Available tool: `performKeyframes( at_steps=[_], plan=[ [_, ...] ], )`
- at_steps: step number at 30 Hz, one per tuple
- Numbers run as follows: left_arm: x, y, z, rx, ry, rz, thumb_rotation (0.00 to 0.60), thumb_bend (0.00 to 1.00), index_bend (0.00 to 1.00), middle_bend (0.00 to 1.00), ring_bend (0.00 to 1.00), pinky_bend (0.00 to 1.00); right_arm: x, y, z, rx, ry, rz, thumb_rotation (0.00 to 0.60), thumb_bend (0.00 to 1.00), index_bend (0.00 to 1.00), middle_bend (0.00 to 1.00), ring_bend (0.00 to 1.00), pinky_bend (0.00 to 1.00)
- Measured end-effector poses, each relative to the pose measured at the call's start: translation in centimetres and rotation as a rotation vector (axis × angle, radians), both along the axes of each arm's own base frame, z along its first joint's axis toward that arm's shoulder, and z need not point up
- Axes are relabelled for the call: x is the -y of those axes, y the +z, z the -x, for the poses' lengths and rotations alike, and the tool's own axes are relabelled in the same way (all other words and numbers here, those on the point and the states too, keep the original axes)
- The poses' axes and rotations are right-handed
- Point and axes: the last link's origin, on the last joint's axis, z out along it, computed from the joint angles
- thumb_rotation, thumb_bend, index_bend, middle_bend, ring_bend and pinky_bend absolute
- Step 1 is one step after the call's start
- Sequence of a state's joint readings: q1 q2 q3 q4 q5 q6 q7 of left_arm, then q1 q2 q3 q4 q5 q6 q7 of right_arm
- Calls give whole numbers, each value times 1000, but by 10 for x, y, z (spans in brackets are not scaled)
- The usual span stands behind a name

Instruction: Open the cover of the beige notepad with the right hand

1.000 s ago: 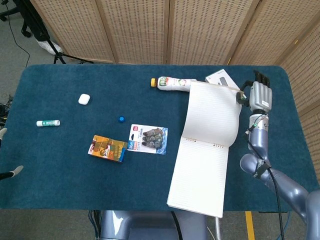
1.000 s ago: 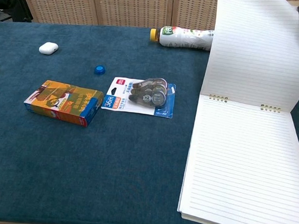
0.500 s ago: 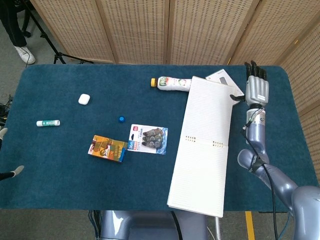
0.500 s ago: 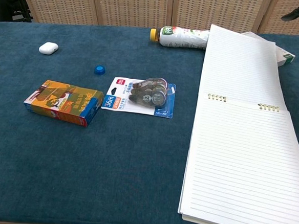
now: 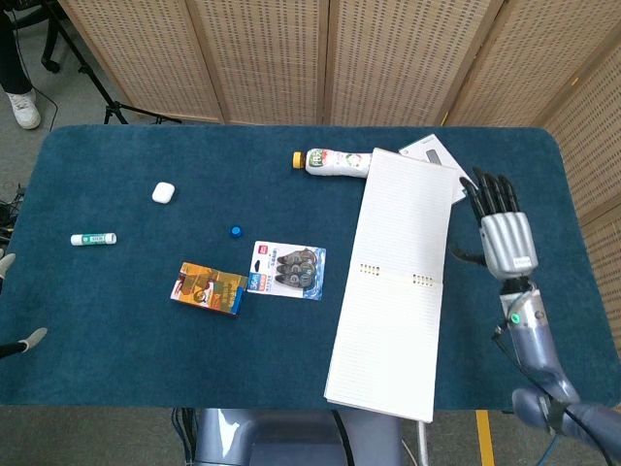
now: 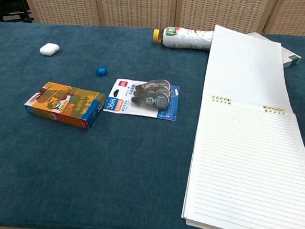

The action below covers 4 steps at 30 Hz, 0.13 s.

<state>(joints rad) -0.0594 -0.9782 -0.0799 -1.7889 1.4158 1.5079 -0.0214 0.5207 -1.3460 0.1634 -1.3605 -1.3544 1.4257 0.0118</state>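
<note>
The beige notepad (image 5: 393, 330) (image 6: 245, 168) lies open at the right of the blue table. Its flipped-back cover (image 5: 408, 209) (image 6: 244, 68) rests flat beyond the spiral, its far edge over a bottle's end and a white box. My right hand (image 5: 505, 233) hovers just right of the notepad with its fingers spread, holding nothing and touching nothing; the chest view does not show it. Of my left hand, only pale tips (image 5: 27, 336) peek in at the left edge of the head view.
A drink bottle (image 5: 335, 162) (image 6: 186, 38) and a white box (image 5: 432, 153) lie under the cover's far edge. Left of the notepad are a correction-tape pack (image 5: 286, 270), an orange box (image 5: 208, 288), a blue cap (image 5: 235, 231), an earbud case (image 5: 162, 192) and a glue stick (image 5: 93, 239).
The right hand held the cover curled upright, then let it go; the cover now lies flat on the far side. The hand has drawn back toward the near right.
</note>
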Motion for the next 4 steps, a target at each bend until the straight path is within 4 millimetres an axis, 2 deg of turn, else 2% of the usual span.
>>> performKeyframes(
  at_steps=[4],
  plan=[
    [6, 2, -1, 8, -23, -4, 600, 0, 0, 0, 0, 0, -54, -1, 13, 10, -10, -26, 600, 0, 0, 0, 0, 0]
  ],
)
